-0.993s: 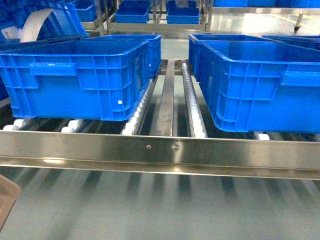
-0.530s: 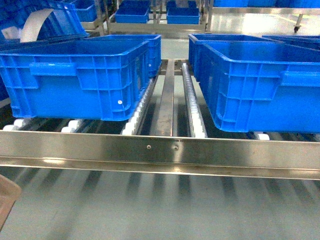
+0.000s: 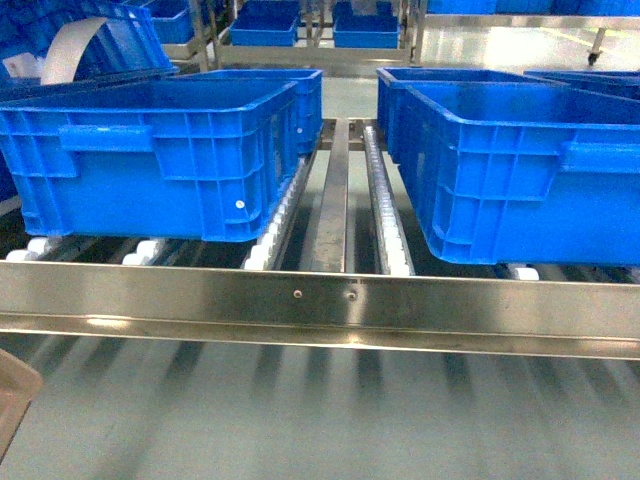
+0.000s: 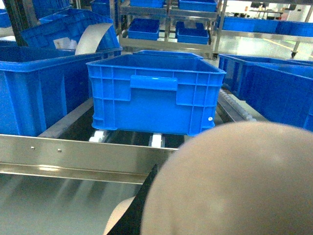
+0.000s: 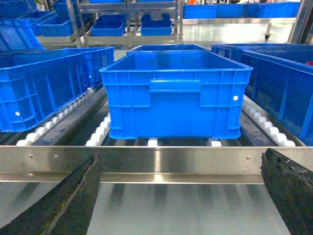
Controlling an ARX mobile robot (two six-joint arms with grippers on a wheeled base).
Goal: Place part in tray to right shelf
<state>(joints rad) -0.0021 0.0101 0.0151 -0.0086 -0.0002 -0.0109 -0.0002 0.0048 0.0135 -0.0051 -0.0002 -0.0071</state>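
The pale beige tray (image 4: pixel 234 181) fills the lower right of the left wrist view, pressed close to the camera. My left gripper (image 4: pixel 161 205) is shut on it, and only one black finger (image 4: pixel 144 203) shows beside its edge. In the head view a brownish corner of the tray (image 3: pixel 14 400) pokes in at the bottom left. The part is out of view. My right gripper (image 5: pixel 178 196) is open, its two dark fingers (image 5: pixel 68 200) wide apart over bare grey floor with nothing between them.
A steel shelf rail (image 3: pixel 320 295) runs across in front of me. Behind it, big blue crates (image 3: pixel 160 150) (image 3: pixel 520 160) sit on white roller tracks (image 3: pixel 385 200). A pale curved sheet (image 3: pixel 70 45) sticks out of a far-left crate. More racks of crates stand behind.
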